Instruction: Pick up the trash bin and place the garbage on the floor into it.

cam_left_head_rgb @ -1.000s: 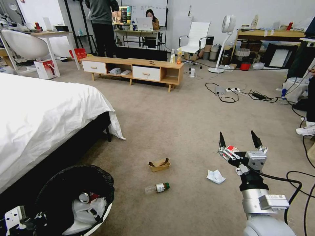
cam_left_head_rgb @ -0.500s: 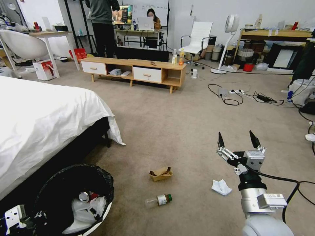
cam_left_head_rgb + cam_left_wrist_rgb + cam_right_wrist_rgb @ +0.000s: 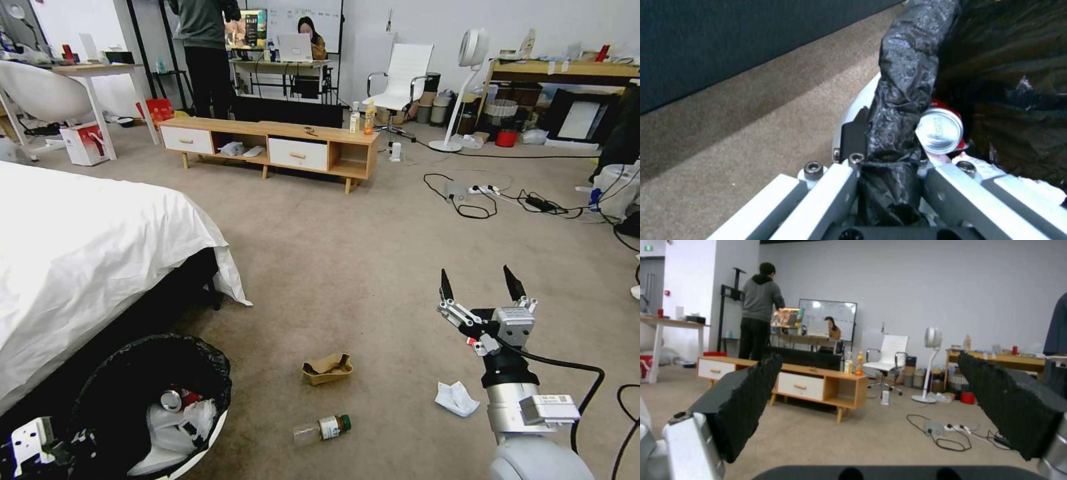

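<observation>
Left gripper (image 3: 889, 156) is clamped on the rim of the round white plastic trash bin lined with a crinkled black bag (image 3: 100, 380): one finger (image 3: 853, 136) outside the white wall, the bag fold bunched between the jaws. A rim pinch makes sense, since the bin is too wide to span and this carries it mouth-up. The bin hangs low at the robot's left, beside the white-sheeted bed (image 3: 87, 247), so its opening faces up within reach of the other arm.

Already inside: a crushed red can with a silver top (image 3: 939, 130) and crumpled white tissue (image 3: 170, 427). The can lies against the bag just beside the gripped rim.

Right gripper (image 3: 479, 288) is held out in front over the beige carpet (image 3: 333, 253), jaws spread wide with nothing between them, pointing forward rather than down. That reads as a carry pose, not an approach.

Still on the floor:
- brown cardboard tray (image 3: 326, 368), ahead at centre
- clear bottle with a green cap (image 3: 322, 429), lying on its side nearer than the tray
- crumpled white tissue on the carpet (image 3: 456, 399), just beside the right arm's wrist

There's a small red-and-white bit at the right gripper's base; could be a packet on the floor behind it, can't tell.

Judgement: bin pickup done, three or more pieces to go.
</observation>
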